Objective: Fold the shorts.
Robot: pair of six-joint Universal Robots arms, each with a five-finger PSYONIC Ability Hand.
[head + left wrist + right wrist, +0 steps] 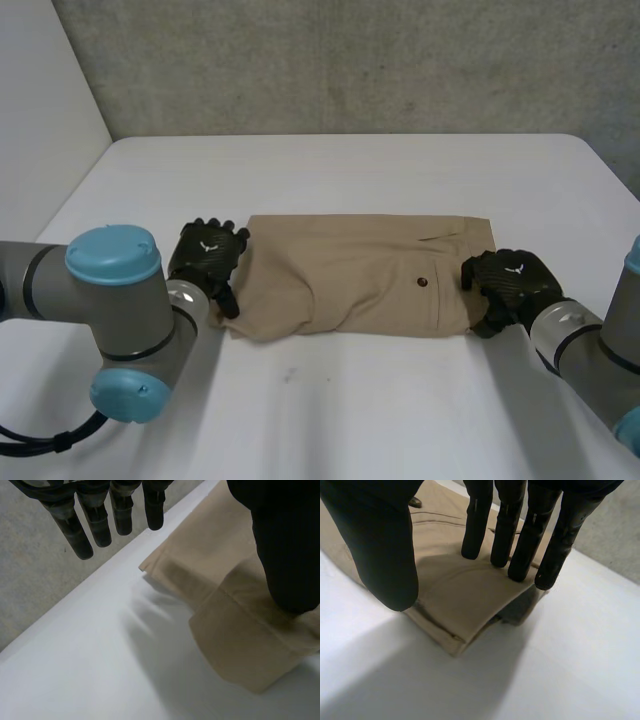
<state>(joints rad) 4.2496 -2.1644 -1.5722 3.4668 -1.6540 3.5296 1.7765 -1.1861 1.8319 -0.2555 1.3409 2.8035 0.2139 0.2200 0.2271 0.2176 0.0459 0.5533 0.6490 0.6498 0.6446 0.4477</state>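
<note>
Shorts (350, 275) between left robot hand (207, 255), right robot hand (510, 285).

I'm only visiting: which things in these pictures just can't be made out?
Head view: fingertips of the right hand, hidden under its own back.
Head view: the button on the shorts, too small for detail.
Left wrist view: whether the left hand touches the cloth; its thumb covers the contact.
Right wrist view: the space under the shorts' raised corner, lost in shadow.
</note>
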